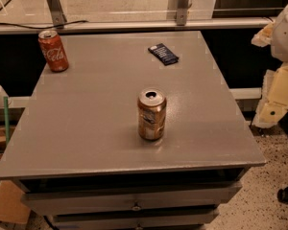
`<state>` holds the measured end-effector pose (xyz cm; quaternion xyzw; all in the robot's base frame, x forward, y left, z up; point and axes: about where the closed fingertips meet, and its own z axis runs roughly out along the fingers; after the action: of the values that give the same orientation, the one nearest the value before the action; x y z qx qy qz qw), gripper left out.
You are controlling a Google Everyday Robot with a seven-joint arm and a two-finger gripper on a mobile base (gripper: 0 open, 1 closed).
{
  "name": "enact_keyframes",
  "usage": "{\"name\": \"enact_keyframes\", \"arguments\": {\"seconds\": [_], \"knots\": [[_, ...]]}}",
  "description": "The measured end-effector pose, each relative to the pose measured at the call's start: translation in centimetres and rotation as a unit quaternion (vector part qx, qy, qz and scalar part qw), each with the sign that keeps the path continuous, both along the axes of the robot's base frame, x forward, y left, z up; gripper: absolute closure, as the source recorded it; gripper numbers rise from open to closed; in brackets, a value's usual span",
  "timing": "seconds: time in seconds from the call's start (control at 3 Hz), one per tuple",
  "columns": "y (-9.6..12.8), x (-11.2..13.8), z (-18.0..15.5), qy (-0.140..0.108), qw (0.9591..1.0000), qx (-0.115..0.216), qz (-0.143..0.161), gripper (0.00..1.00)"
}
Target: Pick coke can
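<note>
Camera view: small red-orange coke can with white cursive lettering and silver top (53, 51) stands upright on the far left corner of the flat grey worktop (86, 128), close to the left and back edges. Nothing touches it. Gold-brown can with pale label and opened silver top (151, 114) stands upright near the middle of the worktop, toward the front, well apart from the coke can. Flat dark blue packet with pale print (163, 54) lies toward the far edge, right of centre, apart from both cans. Cream-white gripper (280, 87) sits at the right edge of the view, off the worktop's right side, over the speckled floor (259, 190), far from the coke can; it is fully open, nothing seen in it. Grey drawers (134, 195) run under the worktop front. Brown cardboard box (9, 202) sits low at the left. Black caster wheel (285, 194) at lower right
</note>
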<state>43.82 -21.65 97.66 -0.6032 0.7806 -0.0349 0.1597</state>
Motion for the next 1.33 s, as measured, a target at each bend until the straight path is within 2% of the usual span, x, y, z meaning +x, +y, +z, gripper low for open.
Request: {"name": "enact_keyframes", "arguments": {"seconds": [0.33,0.67,1.0,1.33], "knots": [[0.0,0.0,0.0,0.0,1.0,0.0,0.0,0.0],[2.2,0.8,0.5,-0.027,0.9995,0.004,0.015,0.0],[5.9,3.6,0.6,-0.067,0.9961,0.034,0.045,0.0],[10.3,7.1,0.5,-0.101,0.9884,0.072,0.088,0.0]]}}
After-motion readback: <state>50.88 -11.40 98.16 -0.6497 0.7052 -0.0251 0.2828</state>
